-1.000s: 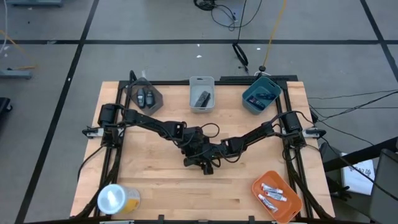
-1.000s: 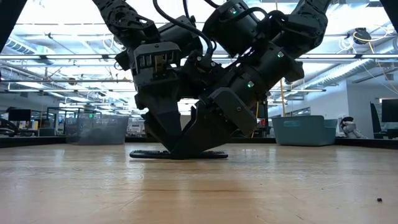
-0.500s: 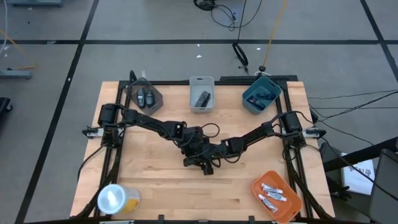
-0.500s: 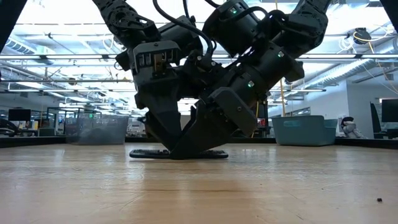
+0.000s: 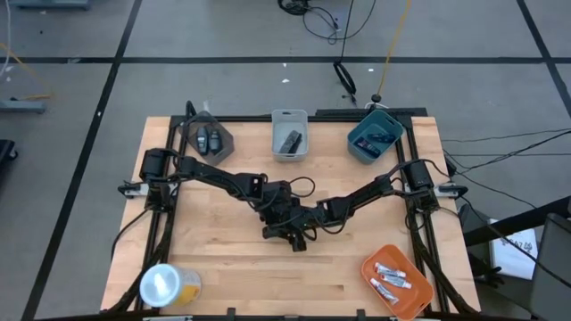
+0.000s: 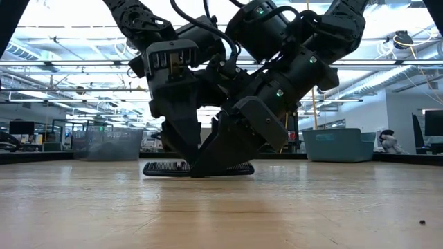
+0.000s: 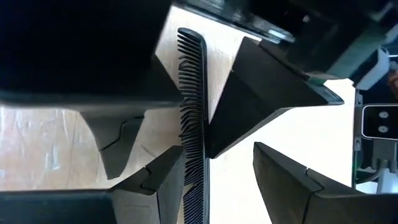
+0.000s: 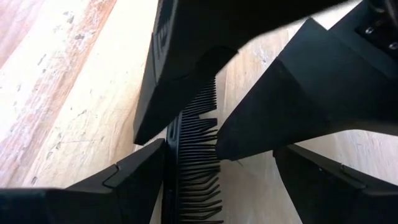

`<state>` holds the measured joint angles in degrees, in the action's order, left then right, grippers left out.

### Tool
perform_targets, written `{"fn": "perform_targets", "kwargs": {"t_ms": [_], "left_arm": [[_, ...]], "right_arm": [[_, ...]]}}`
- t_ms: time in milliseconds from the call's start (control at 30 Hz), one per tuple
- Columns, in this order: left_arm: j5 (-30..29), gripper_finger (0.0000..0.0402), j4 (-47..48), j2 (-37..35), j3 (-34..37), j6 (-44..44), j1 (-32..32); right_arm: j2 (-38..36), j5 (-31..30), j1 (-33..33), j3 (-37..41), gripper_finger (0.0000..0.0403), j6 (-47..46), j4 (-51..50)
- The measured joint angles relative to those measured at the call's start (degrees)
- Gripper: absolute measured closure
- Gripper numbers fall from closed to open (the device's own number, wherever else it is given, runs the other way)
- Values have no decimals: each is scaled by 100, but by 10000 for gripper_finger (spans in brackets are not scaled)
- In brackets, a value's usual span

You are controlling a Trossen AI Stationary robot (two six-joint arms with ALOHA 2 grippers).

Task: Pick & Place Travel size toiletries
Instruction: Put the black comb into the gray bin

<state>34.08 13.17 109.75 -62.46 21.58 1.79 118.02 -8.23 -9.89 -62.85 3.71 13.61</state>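
Low view: one black comb (image 6: 199,168), two grippers.

Black arms (image 5: 214,174), looping black cables (image 5: 299,185)

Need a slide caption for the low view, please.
Both grippers converge on a black comb tilted up on its edge on the wooden table.

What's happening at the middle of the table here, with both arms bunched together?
Both arms have converged on one black comb tilted up on its edge on the wooden table. The left gripper and the right gripper each have their jaws spread open around it, tips down at the tabletop, neither clamped. Elsewhere, the orange tray holds silvery tubes, and the grey bin, teal bin and dark tray at the far edge already hold items.
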Motion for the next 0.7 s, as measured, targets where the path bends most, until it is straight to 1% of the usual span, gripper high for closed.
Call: {"fn": "perform_targets", "kwargs": {"t_ms": [267, 333, 400, 433, 500, 567, 667, 700], "left_arm": [[159, 218, -31, -52, -7, -25, 6], [169, 218, -33, -52, -7, -14, 6], [159, 218, -33, -52, -7, -26, 6], [146, 218, -34, -52, -7, -47, 6], [133, 218, -35, -52, -7, -63, 6], [124, 218, -36, -52, -7, -89, 6], [83, 218, -29, -34, -2, -86, 10], [49, 218, -18, -31, 0, -91, 8]], "right_arm": [[0, 90, 2, 1, 114, -12, 4], [0, 163, 2, 0, 123, -50, 4], [2, 226, 2, 0, 141, -79, 3], [3, 277, 2, 0, 155, -84, 1], [7, 501, 6, 0, 196, -107, 1], [7, 673, 11, 0, 255, -132, 3], [4, 826, 13, 0, 359, -68, 5], [4, 918, 15, 0, 380, -16, 3]]}}
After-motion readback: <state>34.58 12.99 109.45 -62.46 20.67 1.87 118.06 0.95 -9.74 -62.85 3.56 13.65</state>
